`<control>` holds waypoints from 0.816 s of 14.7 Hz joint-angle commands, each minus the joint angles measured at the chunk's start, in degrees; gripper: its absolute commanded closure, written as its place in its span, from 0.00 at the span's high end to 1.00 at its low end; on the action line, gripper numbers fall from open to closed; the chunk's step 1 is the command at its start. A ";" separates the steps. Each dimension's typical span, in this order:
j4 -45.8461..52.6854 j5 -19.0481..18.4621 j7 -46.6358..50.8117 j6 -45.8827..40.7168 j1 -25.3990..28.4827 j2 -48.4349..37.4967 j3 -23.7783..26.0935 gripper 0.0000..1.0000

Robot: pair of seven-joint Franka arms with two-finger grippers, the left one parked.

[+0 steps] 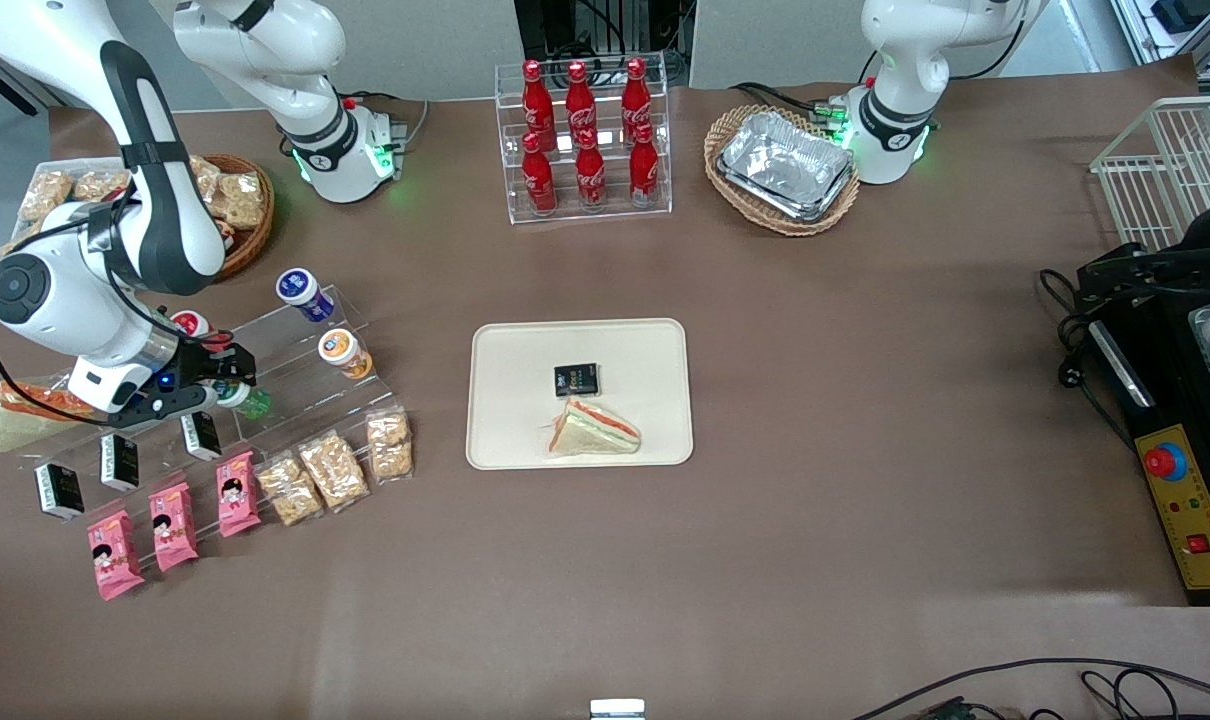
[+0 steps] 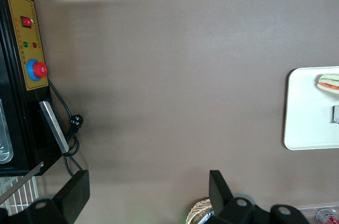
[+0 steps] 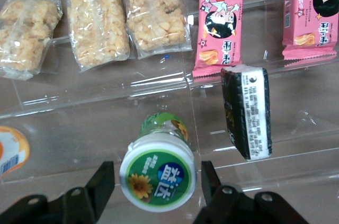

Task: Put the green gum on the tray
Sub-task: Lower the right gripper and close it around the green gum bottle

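Left edge of the front frame: the gripper [image 1: 227,388] sits at the clear acrylic step shelf [image 1: 295,385], jaws spread wide on either side of the green gum [image 3: 159,168] without visibly gripping it. An orange gum bottle [image 1: 343,352], a black carton [image 3: 246,112], pink snack packs [image 3: 220,20] and rice crackers [image 3: 98,20] crowd nearby. The tray [image 1: 510,400], mid-frame on the desk, carries a sandwich [image 1: 593,428] and a black packet [image 1: 576,379].
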 commanded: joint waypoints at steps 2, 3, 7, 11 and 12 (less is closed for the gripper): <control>-0.58 -0.72 -0.50 2.23 0.00 0.44 0.06 0.74; -0.58 -0.72 -0.50 2.50 0.00 0.61 0.06 0.74; -0.58 -0.72 -0.59 2.59 0.00 0.70 0.06 0.59; 0.29 -0.72 -3.22 1.98 -0.35 0.53 0.06 0.39; 0.90 -0.72 -3.83 1.71 -0.35 0.35 0.06 0.38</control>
